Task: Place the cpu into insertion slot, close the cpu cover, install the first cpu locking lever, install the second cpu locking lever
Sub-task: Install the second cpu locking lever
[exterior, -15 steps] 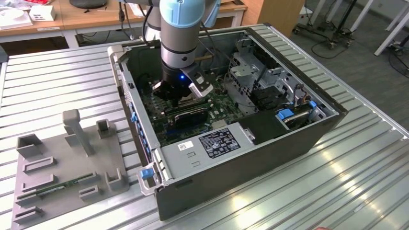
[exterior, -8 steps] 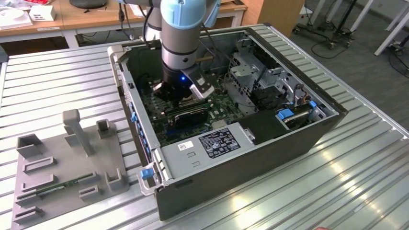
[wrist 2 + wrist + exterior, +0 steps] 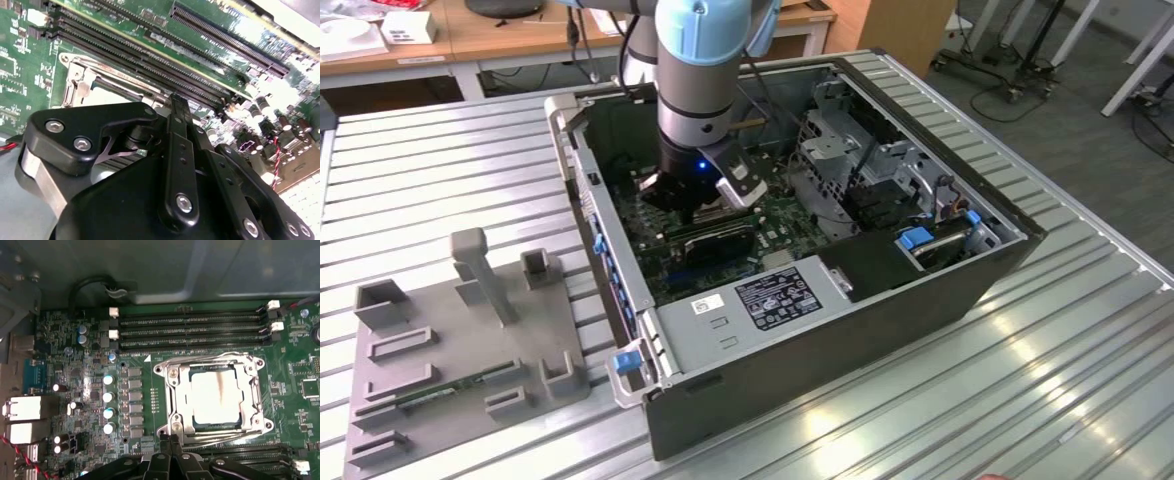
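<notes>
Hanging inside the open computer case [image 3: 854, 290], the claw [image 3: 170, 440] has its fingers pressed together with nothing between them, their tips just beside the socket's edge. The chip [image 3: 216, 396] lies flat in the socket [image 3: 260, 412] on the green board [image 3: 75, 335], the silvery cover [image 3: 181, 400] closed around it, between rows of long black memory slots [image 3: 190, 330].

Open computer case [image 3: 854, 330] on a ribbed metal tabletop [image 3: 440, 170]; grey fixture tray [image 3: 454, 370] lies beside it; black memory slots [image 3: 190, 330] line the green board.
</notes>
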`<action>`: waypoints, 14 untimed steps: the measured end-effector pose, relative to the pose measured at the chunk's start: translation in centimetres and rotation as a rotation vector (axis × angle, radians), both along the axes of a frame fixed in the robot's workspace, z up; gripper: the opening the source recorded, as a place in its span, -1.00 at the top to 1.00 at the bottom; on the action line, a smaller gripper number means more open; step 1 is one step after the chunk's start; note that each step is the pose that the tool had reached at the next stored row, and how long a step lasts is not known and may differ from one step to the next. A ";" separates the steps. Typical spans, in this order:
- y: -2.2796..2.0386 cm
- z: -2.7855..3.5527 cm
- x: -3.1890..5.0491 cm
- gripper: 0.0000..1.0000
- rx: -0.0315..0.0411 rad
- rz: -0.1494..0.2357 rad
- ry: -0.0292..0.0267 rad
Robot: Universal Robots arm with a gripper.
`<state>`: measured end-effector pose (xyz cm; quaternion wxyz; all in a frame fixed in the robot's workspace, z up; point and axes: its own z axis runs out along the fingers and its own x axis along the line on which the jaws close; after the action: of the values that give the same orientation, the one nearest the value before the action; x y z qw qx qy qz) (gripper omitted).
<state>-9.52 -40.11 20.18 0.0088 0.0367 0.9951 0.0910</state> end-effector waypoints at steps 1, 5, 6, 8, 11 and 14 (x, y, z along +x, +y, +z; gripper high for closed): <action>0.00 0.00 -0.01 0.79 0.0074 0.000 -0.0018; -0.09 -0.01 -0.02 0.79 0.0146 0.000 -0.0038; -0.12 -0.02 -0.03 0.79 0.0149 0.000 -0.0040; -0.14 -0.07 -0.04 0.79 0.0157 0.000 -0.0049; -0.16 -0.12 -0.12 0.79 0.0182 0.000 -0.0075; -0.15 -0.18 -0.20 0.79 0.0222 0.000 -0.0112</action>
<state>-9.72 -40.27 20.00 0.0139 0.0364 0.9940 0.1023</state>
